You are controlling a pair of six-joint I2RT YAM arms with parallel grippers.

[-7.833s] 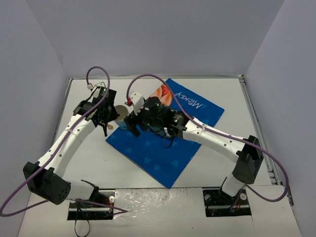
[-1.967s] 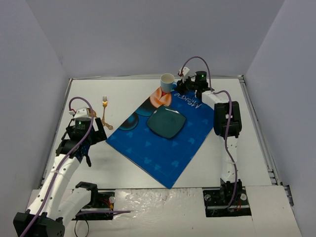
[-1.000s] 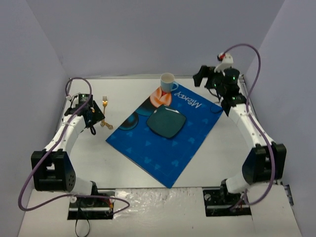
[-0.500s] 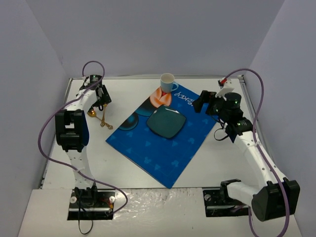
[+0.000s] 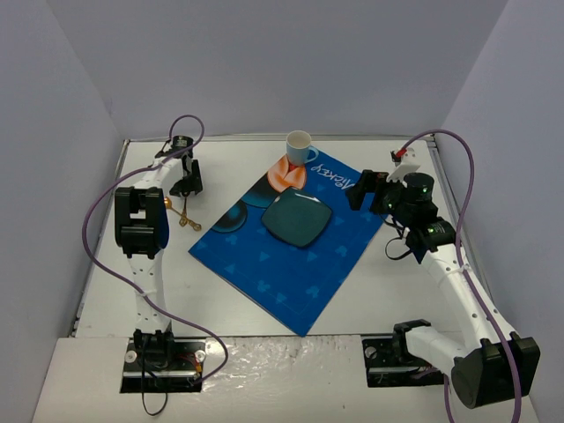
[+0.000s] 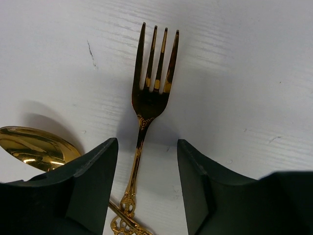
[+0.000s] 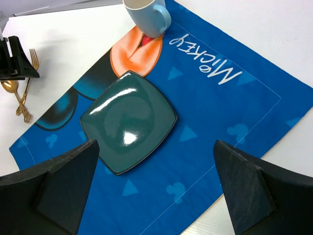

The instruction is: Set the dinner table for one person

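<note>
dinner table (image 5: pixel 229 304): a white top with a thin metal rim (image 5: pixel 247 137) is seen beneath everything; it is judged rigid and fixed, to be laid upon, not gripped.
right gripper (image 7: pixel 155 147): jaws are spread wide with nothing held, above the mat's right corner.
mat (image 5: pixel 291 264): blue printed cloth is laid askew mid-table; judged soft and easily rucked.
plate (image 5: pixel 298 218): a dark green square plate is set on the mat's far half; judged glazed, slick, breakable.
left gripper (image 6: pixel 146 147): fingers are parted narrowly astride the fork's handle; contact cannot be told.
fork (image 6: pixel 149 98): gold, laid flat on bare table left of the mat, tines toward the far side; judged light, stiff and slick, best pinched across the slim neck.
spoon (image 6: pixel 36 147): its bowl is seen just beside one finger, its handle apparently crossed with the fork's, so it may be dragged along.
mug (image 5: pixel 300 145): pale blue, stood upright at the mat's far corner.
open room: bare white is left between fork and mat and along the right; rim and wall (image 5: pixel 79 159) are close by the left arm (image 5: pixel 139 220).
</note>
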